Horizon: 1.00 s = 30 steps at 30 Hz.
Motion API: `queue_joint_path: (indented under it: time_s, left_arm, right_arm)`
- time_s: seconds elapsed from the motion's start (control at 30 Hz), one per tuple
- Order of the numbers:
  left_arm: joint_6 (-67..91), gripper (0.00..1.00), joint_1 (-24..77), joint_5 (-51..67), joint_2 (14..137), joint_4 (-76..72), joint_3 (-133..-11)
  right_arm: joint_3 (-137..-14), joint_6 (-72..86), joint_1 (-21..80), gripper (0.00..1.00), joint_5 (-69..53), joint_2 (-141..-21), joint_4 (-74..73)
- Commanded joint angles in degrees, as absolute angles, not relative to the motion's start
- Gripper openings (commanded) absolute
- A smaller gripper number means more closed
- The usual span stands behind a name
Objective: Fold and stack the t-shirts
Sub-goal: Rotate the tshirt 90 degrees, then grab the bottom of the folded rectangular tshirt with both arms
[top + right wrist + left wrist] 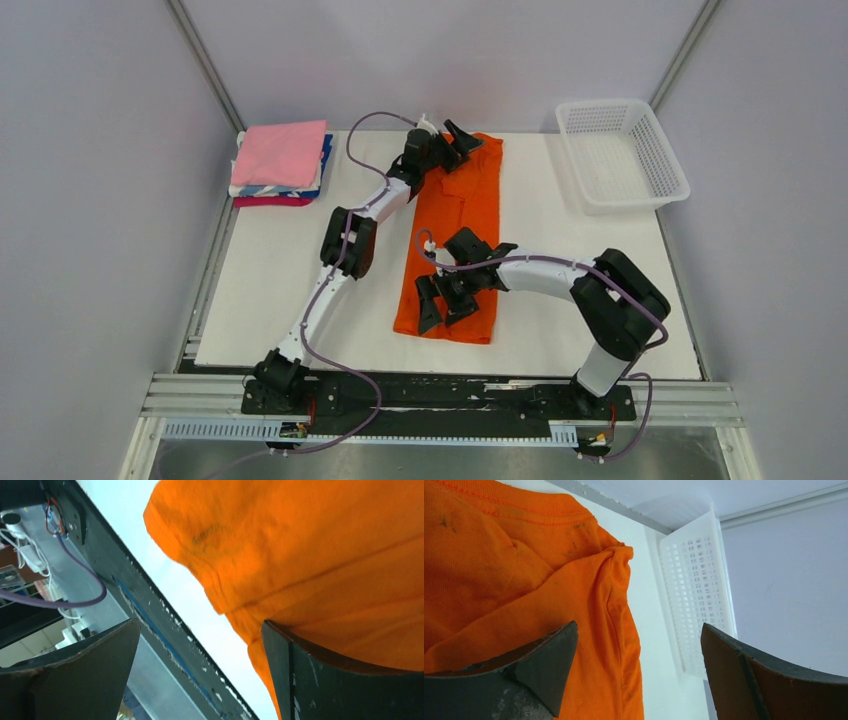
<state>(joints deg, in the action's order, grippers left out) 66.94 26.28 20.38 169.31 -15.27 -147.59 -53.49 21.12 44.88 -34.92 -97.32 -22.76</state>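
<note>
A bright orange t-shirt (460, 205) lies on the white table as a long narrow strip, running from the far edge toward the front. My left gripper (462, 138) is open over its far end; the left wrist view shows the orange cloth (499, 570) under the left finger and nothing between the jaws (639, 670). My right gripper (443, 312) is open over the near end; the right wrist view shows the shirt's hem corner (325, 555) by the right finger, not gripped (200, 670). A folded stack (283, 155), pink on top with blue-white and magenta below, sits at the back left.
A white plastic mesh basket (620, 155) stands at the back right and also shows in the left wrist view (694, 580). The white table (250, 290) ends at a black rail (165, 640) along the front. Grey walls enclose the sides.
</note>
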Motion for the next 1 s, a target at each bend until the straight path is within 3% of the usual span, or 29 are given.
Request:
queue_joint_path:
  time_s: [0.0, 0.23, 0.43, 0.67, 0.83, 0.97]
  left_arm:
    - [59.9, 1.0, 26.5, 19.5, 164.1, -6.9, -143.9]
    - [55.5, 1.0, 26.4, 21.7, 156.4, -1.0, -142.4]
    - [47.9, 1.0, 26.5, 22.0, 142.0, 4.5, -132.1]
    - [34.6, 1.0, 27.1, 16.8, 124.9, 27.8, -123.8]
    - [33.4, 1.0, 29.4, 5.1, 103.6, 26.5, -92.7]
    - [37.9, 1.0, 31.6, 1.9, 90.7, 25.1, -70.5]
  right_arm:
    - [-55.5, 21.9, 45.2, 1.0, -27.3, -94.6, -20.7]
    - [-54.1, 26.8, 44.7, 1.0, -13.1, -79.4, -23.3]
    - [-46.8, 31.6, 40.8, 1.0, -10.6, -66.5, -24.4]
    - [-39.8, 37.9, 36.3, 1.0, -8.7, -61.5, -29.7]
    - [-34.1, 43.1, 29.9, 0.99, -9.1, -59.5, -33.6]
    - [-30.8, 44.5, 28.5, 0.91, -11.5, -59.1, -32.8]
